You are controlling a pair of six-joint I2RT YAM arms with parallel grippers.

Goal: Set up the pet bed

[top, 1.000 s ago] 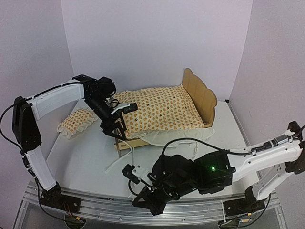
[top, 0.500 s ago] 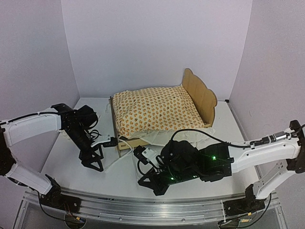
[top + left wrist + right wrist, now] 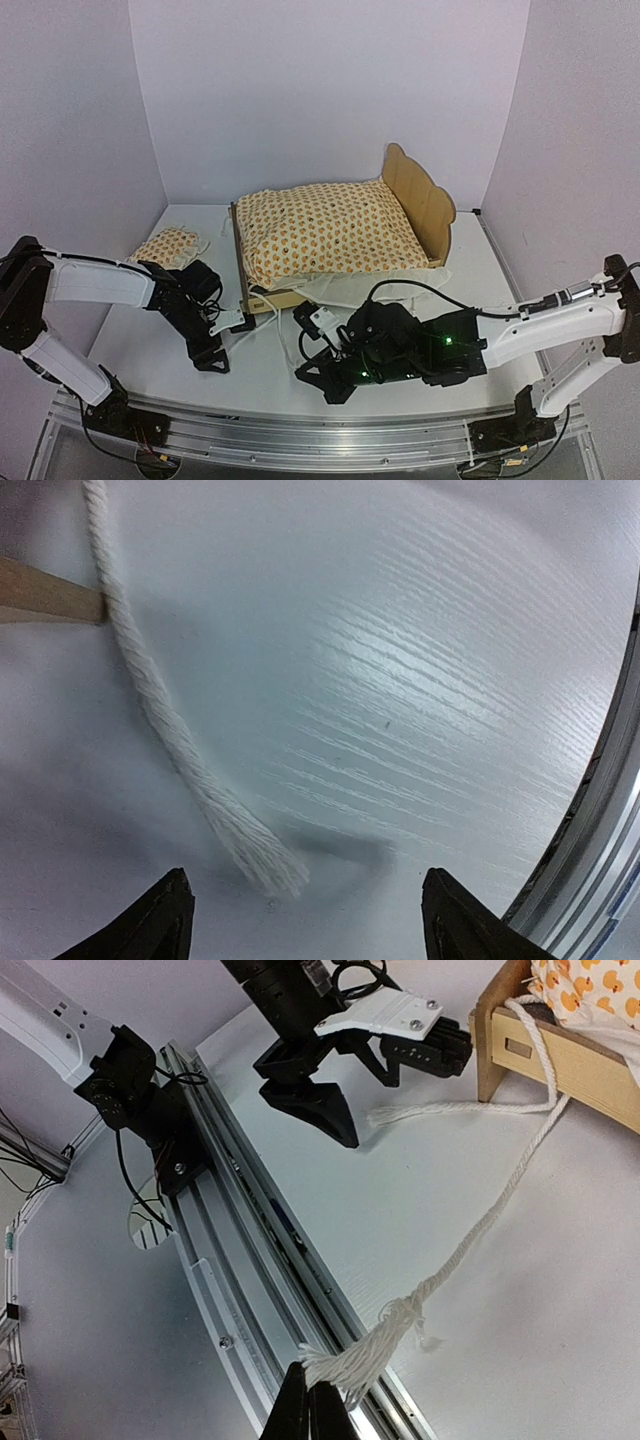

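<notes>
The cushion point(image 3: 325, 232) already lies in the pet bed point(image 3: 418, 196) at upper centre, but the pillow point(image 3: 168, 245) sits outside at left and tying looks unfinished (left gripper point(image 3: 308, 925) spread wide, empty; right gripper point(image 3: 308, 1400) clamped on a tie cord point(image 3: 400, 1315) by its frayed end).

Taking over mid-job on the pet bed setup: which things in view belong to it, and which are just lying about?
Job: pet bed; dotted cushion on it; rope ties, one end in the right gripper; small pillow beside the bed, probably.
Just there: front rail; arm cable.
</notes>
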